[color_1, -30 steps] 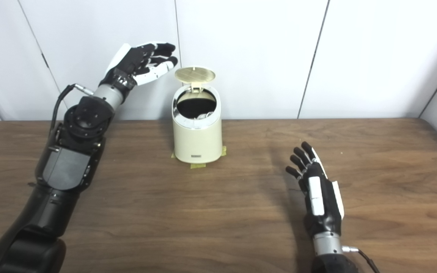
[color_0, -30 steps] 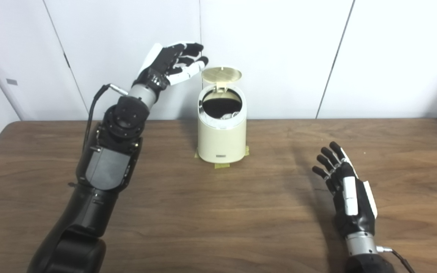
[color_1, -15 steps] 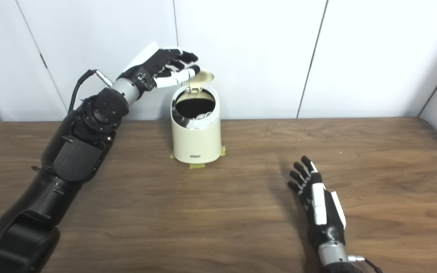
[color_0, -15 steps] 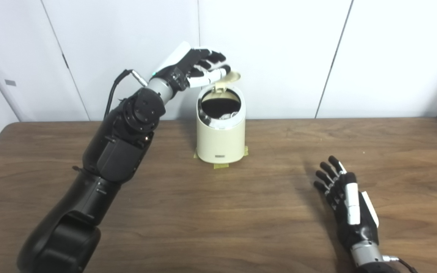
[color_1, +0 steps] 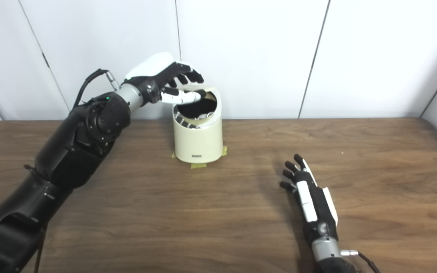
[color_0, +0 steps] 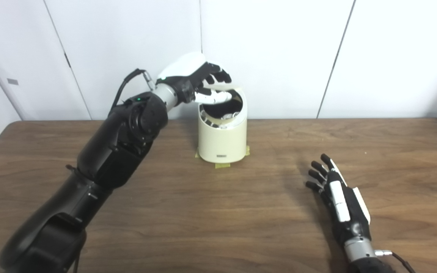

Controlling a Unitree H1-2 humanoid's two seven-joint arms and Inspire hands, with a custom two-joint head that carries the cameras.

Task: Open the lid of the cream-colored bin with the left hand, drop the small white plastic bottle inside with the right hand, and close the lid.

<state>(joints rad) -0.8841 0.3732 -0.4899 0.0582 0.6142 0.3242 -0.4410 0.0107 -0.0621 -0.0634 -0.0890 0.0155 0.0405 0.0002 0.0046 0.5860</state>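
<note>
The left hand (color_0: 195,81), fingers spread and holding nothing, presses the lid (color_0: 229,90) down over the cream bin (color_0: 222,138) at the table's far side; something white, probably the bottle (color_0: 229,115), lies inside. The right hand (color_0: 341,204) hovers open, empty, near right. Only closing remains.

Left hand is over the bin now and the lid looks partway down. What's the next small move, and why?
Probably press the left hand a little further down to seat the lid. The cream bin shows its dark opening, so it isn't shut. Something white lies inside, and the right hand hovers open and empty above the table.
</note>
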